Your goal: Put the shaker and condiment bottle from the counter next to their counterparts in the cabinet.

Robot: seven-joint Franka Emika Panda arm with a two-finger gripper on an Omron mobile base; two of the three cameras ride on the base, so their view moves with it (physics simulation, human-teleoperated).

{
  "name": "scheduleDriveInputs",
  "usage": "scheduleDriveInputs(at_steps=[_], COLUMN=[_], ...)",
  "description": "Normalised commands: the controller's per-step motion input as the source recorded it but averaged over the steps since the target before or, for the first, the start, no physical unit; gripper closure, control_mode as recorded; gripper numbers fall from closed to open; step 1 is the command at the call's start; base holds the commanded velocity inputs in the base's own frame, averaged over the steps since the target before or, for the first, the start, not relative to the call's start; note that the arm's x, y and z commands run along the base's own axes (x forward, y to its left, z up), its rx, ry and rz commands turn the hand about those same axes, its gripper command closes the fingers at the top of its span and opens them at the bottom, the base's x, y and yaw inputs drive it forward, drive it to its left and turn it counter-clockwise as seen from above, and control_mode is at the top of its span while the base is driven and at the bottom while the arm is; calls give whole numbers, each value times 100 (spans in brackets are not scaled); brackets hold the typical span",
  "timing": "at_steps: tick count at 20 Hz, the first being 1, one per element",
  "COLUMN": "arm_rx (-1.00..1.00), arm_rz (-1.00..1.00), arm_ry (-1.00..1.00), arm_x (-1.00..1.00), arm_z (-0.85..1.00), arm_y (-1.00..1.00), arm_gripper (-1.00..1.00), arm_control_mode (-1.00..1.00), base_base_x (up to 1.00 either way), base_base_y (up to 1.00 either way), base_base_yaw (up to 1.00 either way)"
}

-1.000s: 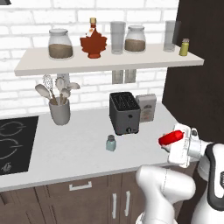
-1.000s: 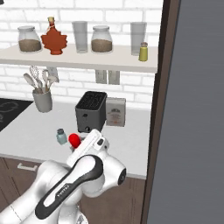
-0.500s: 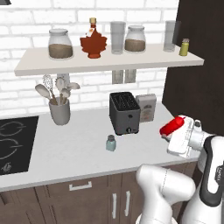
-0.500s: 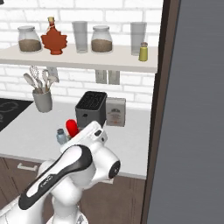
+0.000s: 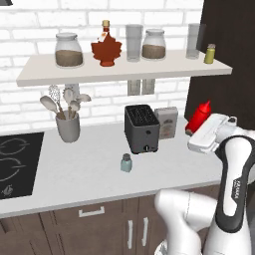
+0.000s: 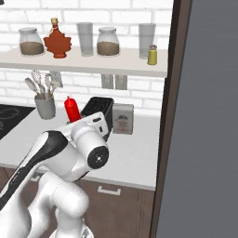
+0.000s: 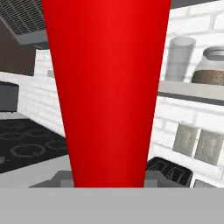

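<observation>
Red condiment bottle [image 5: 199, 115] clamped in your gripper [image 5: 195, 133] above the surface [image 5: 79, 172], left view alone shows you the shaker [image 5: 126, 163] by the toaster [image 5: 141, 129].

So the arm's swung the condiment bottle [image 5: 198, 116] up and turned it. A second ago it lay tipped nearly sideways at the right edge of the left base frame, low, about level with the toaster's foot. Now it stands close to upright, nozzle up, higher in the frame, level with the toaster's top. In the right base view it's gone from peeking out low beside the arm to standing clear above it, left of the toaster. The tool [image 5: 209, 134] has come up with it.
</observation>
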Motion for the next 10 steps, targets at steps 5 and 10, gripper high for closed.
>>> scheduleDriveInputs(at_steps=[5, 10], arm_rx=[0, 0], arm_rz=[-20, -19], arm_ry=[24, 21], arm_x=[0, 0], arm_z=[87, 100], arm_y=[-8, 0], arm_gripper=[100, 100], arm_control_mode=[-100, -100], base_base_x=[0, 0], base_base_y=[0, 0], base_base_yaw=[0, 0])
